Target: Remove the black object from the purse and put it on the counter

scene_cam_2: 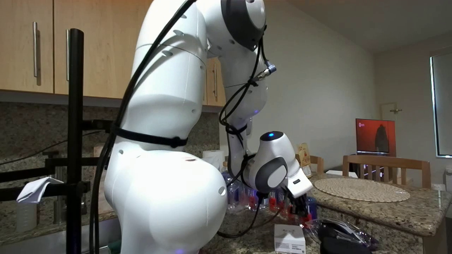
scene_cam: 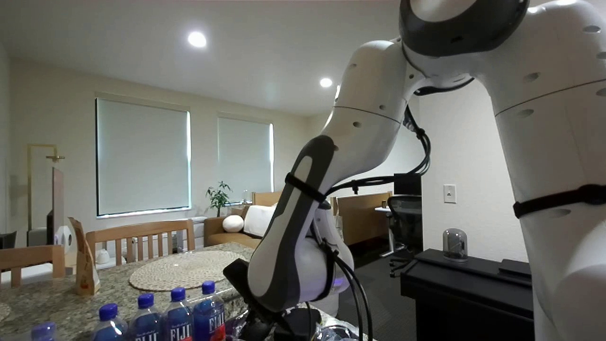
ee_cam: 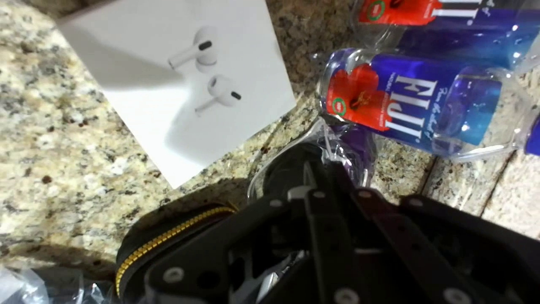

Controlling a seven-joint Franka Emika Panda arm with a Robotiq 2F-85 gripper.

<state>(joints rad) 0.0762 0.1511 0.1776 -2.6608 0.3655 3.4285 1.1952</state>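
Our gripper (ee_cam: 324, 168) has its fingers together, and we can't make out whether anything is pinched between them. Directly at the fingertips, ahead and slightly left, sits a dark rounded shape in clear plastic (ee_cam: 333, 145), which we take for the black object (ee_cam: 287, 169). The fingertips overlap it in the wrist view, though contact is not clear. Its long axis is hidden too, because the near end runs under the gripper. The purse (ee_cam: 162, 251) lies close on the gripper's left, back from the tips, its gold zip (ee_cam: 171, 236) slanting forward toward them, so the black object seems to be just beyond the purse. The coming move, we judge, turns on that offset: if there's a grip, we lift and carry left, where the counter (ee_cam: 46, 143) stretches.
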